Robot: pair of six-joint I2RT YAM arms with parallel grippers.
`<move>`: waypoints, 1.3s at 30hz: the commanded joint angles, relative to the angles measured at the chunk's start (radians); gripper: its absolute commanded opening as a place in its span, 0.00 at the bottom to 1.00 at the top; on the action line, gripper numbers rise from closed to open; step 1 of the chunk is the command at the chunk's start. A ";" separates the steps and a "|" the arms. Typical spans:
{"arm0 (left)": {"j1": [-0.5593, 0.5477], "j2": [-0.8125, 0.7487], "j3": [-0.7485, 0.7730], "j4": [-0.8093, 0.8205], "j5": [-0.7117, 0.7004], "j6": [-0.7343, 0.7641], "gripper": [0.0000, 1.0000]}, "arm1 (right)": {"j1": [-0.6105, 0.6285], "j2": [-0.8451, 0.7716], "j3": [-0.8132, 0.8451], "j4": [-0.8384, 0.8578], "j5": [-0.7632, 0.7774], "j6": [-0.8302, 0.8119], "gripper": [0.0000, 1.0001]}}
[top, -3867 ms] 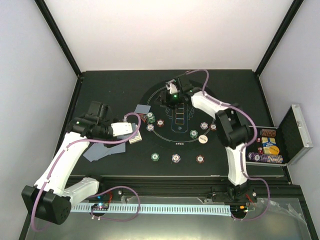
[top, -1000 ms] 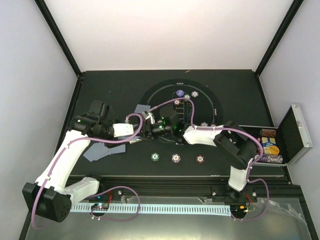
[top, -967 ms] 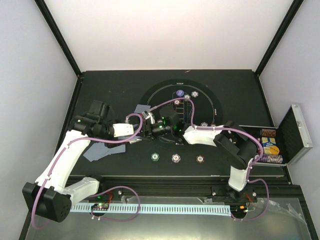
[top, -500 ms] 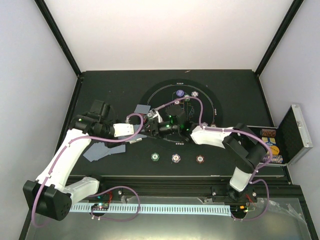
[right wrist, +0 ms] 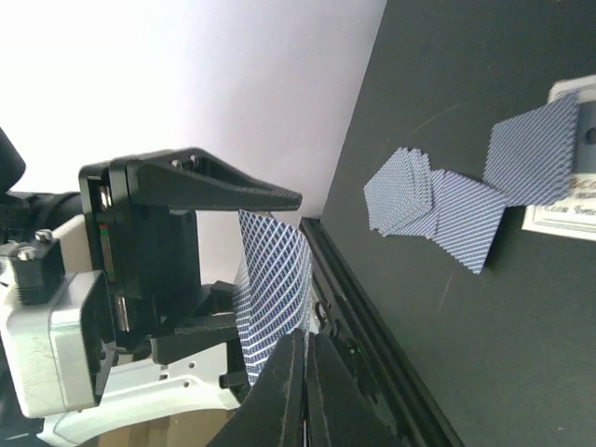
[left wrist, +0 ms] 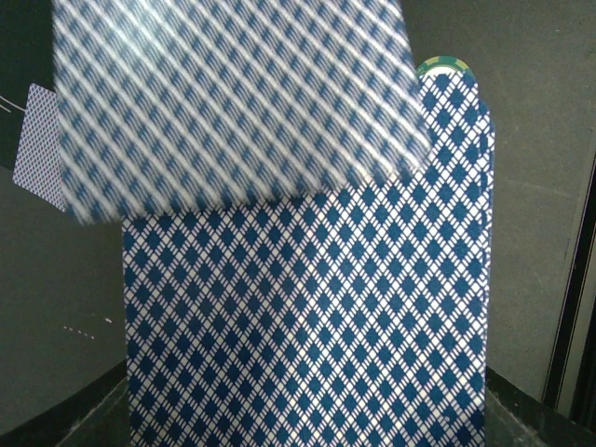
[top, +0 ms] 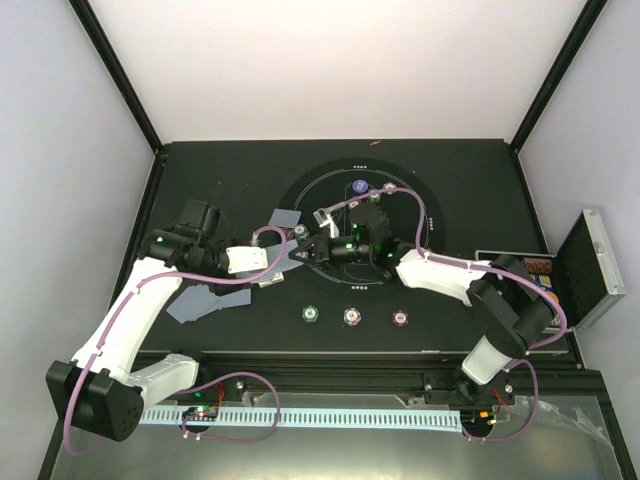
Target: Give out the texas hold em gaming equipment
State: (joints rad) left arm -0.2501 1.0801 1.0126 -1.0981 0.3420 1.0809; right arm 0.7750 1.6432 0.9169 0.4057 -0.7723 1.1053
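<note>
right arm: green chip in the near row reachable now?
Likely yes: green chip lies uncovered close to the right gripper, nothing between. But that gripper is shut on a card, so release first.

Left end effector (top: pixel 247 272) faces right end effector (top: pixel 309 247) (cards (top: pixel 294 256) between).

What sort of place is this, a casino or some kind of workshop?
Probably a robotics test booth set up for poker: two robot arms at a black table between plain white walls, poker chips on a round printed layout, playing cards beside them.
</note>
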 commanded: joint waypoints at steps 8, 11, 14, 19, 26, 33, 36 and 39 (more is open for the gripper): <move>0.002 -0.003 0.037 0.021 0.016 0.004 0.02 | -0.225 -0.087 -0.034 -0.066 -0.076 -0.054 0.01; 0.002 -0.003 0.040 0.016 0.015 0.002 0.02 | -0.329 -0.037 0.019 -0.136 -0.096 -0.108 0.01; 0.002 -0.006 0.041 0.007 0.015 0.001 0.02 | -0.432 0.078 0.144 -0.260 -0.095 -0.204 0.01; 0.002 -0.009 0.041 0.002 0.011 -0.002 0.01 | -0.547 0.333 0.449 -0.435 -0.057 -0.301 0.01; 0.002 -0.011 0.038 -0.009 0.004 -0.011 0.01 | -0.597 0.652 0.830 -0.585 0.055 -0.328 0.01; 0.002 -0.025 0.043 -0.025 -0.005 -0.005 0.02 | -0.597 0.808 1.013 -0.672 0.133 -0.345 0.01; 0.002 -0.027 0.044 -0.028 -0.006 -0.004 0.02 | -0.599 0.819 1.065 -0.737 0.167 -0.380 0.10; 0.002 -0.023 0.046 -0.031 -0.004 -0.006 0.02 | -0.602 0.784 1.069 -0.785 0.206 -0.420 0.19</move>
State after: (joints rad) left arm -0.2501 1.0725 1.0130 -1.1080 0.3359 1.0733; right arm 0.1753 2.4733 1.9404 -0.2951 -0.6350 0.7506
